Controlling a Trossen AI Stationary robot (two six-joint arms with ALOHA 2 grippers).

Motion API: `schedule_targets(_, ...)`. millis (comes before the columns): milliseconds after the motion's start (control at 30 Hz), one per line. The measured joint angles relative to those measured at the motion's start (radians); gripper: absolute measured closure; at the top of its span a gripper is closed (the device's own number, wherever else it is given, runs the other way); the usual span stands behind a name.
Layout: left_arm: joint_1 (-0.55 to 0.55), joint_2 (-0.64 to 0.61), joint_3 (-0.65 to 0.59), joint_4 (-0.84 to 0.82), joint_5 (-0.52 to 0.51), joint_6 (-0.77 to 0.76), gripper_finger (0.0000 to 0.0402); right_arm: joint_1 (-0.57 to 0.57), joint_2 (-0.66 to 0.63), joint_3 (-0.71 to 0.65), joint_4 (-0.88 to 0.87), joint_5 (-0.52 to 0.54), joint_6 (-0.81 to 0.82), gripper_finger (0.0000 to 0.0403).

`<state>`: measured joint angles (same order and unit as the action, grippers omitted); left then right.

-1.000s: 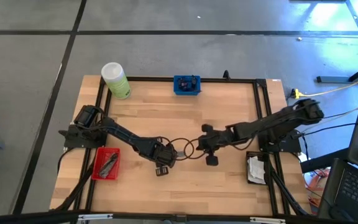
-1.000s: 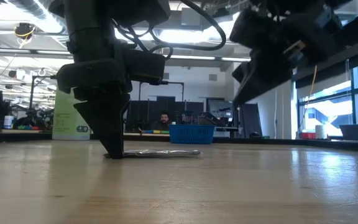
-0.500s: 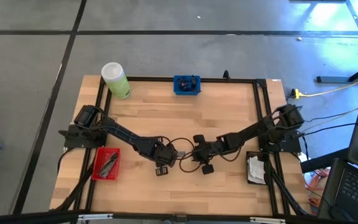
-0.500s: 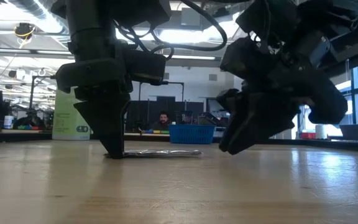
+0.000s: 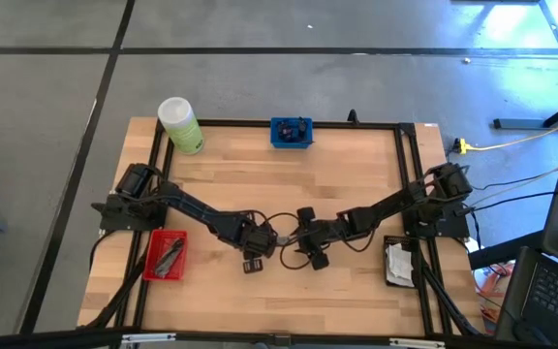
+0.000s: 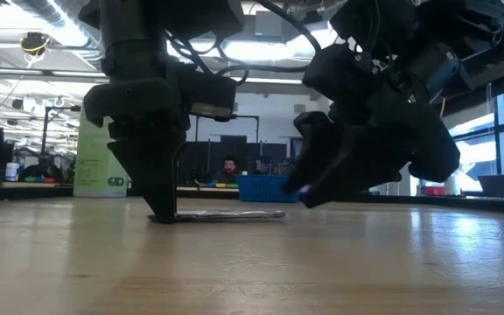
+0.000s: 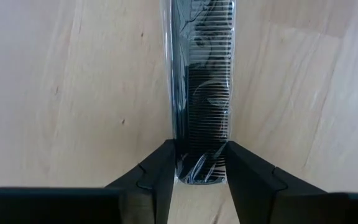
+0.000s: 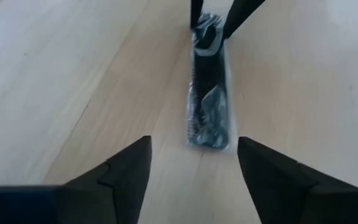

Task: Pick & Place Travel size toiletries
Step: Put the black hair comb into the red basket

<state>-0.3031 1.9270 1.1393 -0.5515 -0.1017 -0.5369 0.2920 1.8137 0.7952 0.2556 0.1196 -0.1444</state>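
A black comb in a clear packet [image 7: 201, 93] lies flat on the wooden table near its middle, seen end-on in the right wrist view [image 8: 208, 106] and as a thin strip in the low view [image 6: 226, 214]. My left gripper [image 7: 201, 169] stands over the packet's left end, pointing steeply down, shut on it [image 5: 263, 244]. My right gripper [image 8: 194, 168] hangs open just off the packet's other end, slanting down toward it [image 6: 303, 185], touching nothing. My left gripper pinches the packet's end [image 7: 199, 167] between its two fingers [image 7: 161, 174], one on each long side of the comb. The fingers come from above, pointing steeply down. The packet lies flat on the table, stretching away from the fingers.
A big light-green bottle [image 5: 180, 124] stands at the far left corner and a blue tray [image 5: 291, 132] at the far edge. A red tray [image 5: 166, 255] lies near the left arm's base, a black tray with white sachets [image 5: 398, 262] near the right arm's base.
My right gripper has come down and toward the table's left, nearing the free end of the packet, has rolled a little, and its fingers have opened wide. The packet and my left gripper have kept still.
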Motion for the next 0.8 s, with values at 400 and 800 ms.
schedule_targets(400, 0.04, 0.009, 0.052, 0.008, 0.135, -0.004, 0.0274, 0.0, 0.065, 0.001, 0.051, 0.003, -0.024, 0.0183)
schedule_targets(800, 0.111, 0.011, 0.053, 0.053, 0.331, -0.014, 0.0274, 0.001, 0.074, 0.002, 0.064, 0.015, -0.028, 0.0229)
